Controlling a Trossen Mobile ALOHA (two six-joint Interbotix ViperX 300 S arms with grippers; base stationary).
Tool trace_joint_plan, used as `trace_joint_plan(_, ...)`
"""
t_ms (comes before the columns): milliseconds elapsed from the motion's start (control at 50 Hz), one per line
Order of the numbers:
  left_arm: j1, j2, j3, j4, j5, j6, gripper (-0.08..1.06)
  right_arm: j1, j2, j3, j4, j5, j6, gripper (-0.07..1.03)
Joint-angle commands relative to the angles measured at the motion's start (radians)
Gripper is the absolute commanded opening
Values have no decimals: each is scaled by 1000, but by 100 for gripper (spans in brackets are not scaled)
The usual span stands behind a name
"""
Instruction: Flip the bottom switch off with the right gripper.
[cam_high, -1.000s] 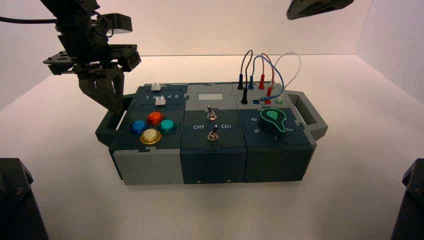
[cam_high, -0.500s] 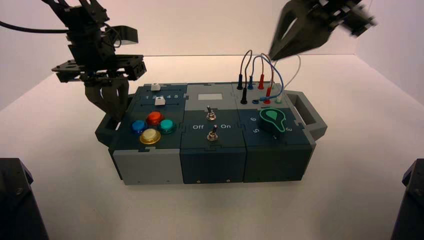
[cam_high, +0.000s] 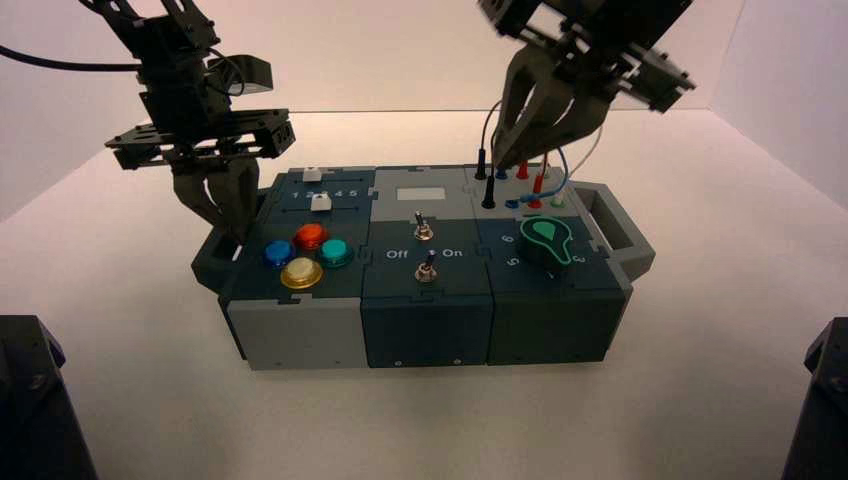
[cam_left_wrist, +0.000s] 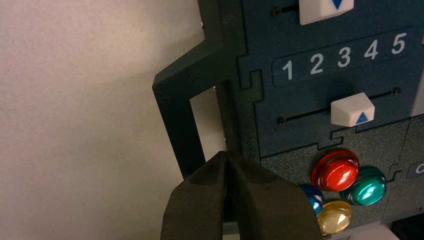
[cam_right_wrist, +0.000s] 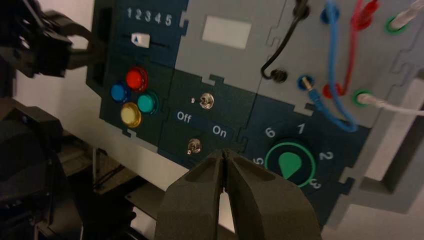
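Observation:
The bottom switch is a small silver toggle in the front row of the dark-blue middle module lettered Off/On; the right wrist view shows it just beyond my fingertips. My right gripper hangs shut and empty above the wire sockets at the box's back right, well behind and above the switch, and its joined tips point down at the module's front edge. My left gripper is shut and empty over the box's left handle.
The twin back-row toggle stands behind the bottom switch. Coloured push buttons and two white sliders fill the box's left part. A green knob and looping wires lie under and beside the right gripper.
The right gripper has swung down and leftward from the top right corner to above the wire sockets. The left gripper shifted slightly right beside the handle, then held.

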Motion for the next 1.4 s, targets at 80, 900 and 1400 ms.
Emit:
trace_joint_plan(80,-8,20,-6,-2,-6,8,-3,49,52,-48,0,-8,31,-2)
trace_joint_plan(900,-6,44,-5,-11,2,8,-3,121,202,-74,-15,-20,133,-2)
trace_joint_plan(1400,-8,48,-5,-12,5,8,-3,161,245,-101,-18,-35,170,-2)
